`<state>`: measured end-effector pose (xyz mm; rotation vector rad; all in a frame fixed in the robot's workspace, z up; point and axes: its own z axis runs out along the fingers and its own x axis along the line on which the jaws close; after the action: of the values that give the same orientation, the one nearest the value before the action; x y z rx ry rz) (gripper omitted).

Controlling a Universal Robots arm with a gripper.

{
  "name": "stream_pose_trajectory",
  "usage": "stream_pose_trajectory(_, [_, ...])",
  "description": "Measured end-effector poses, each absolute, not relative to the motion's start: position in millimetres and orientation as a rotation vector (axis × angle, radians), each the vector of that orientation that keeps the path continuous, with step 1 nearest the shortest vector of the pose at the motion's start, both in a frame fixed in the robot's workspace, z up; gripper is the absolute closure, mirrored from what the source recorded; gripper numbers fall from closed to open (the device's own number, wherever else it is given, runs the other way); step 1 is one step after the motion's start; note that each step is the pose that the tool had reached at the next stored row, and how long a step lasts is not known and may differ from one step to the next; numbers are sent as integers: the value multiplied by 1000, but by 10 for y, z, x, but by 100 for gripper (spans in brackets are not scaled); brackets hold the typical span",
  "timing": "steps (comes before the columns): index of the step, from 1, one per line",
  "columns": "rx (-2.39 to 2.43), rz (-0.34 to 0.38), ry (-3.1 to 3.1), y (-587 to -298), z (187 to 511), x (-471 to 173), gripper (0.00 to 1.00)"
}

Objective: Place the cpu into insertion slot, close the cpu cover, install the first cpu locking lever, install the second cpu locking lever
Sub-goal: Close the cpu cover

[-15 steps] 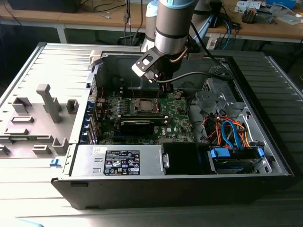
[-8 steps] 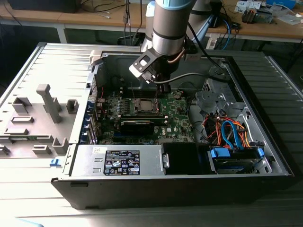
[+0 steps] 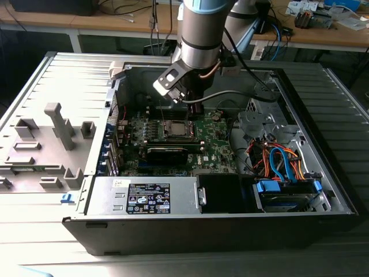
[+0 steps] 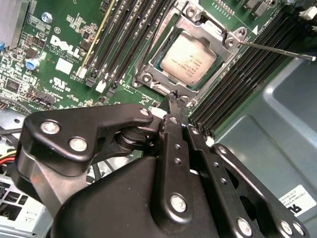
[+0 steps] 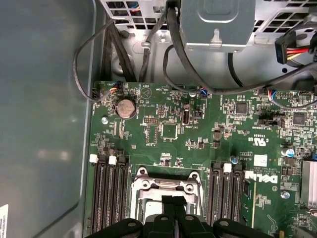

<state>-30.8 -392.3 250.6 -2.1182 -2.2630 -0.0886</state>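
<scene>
One cpu [image 4: 188, 59] is seen seated in the insertion slot [image 4: 157, 74], and one cpu cover [image 4: 213, 33] is lowered around it. One thin locking lever [image 4: 277, 51] is stuck out sideways from the socket. The gripper [image 4: 173, 97] is held at the socket's edge, fingertips drawn together. Two banks of memory slots [image 5: 106, 198] are set either side.

The cpu [image 4: 188, 59], just ahead of the satin-black gripper [image 4: 174, 99], is finished in matt silvery metal. The cpu cover [image 4: 210, 27] is seen shinier.
</scene>
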Motion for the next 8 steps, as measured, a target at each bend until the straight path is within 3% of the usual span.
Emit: stream_pose_trajectory(8, [-2118,-89,-2263,-3923,2489,-353,89])
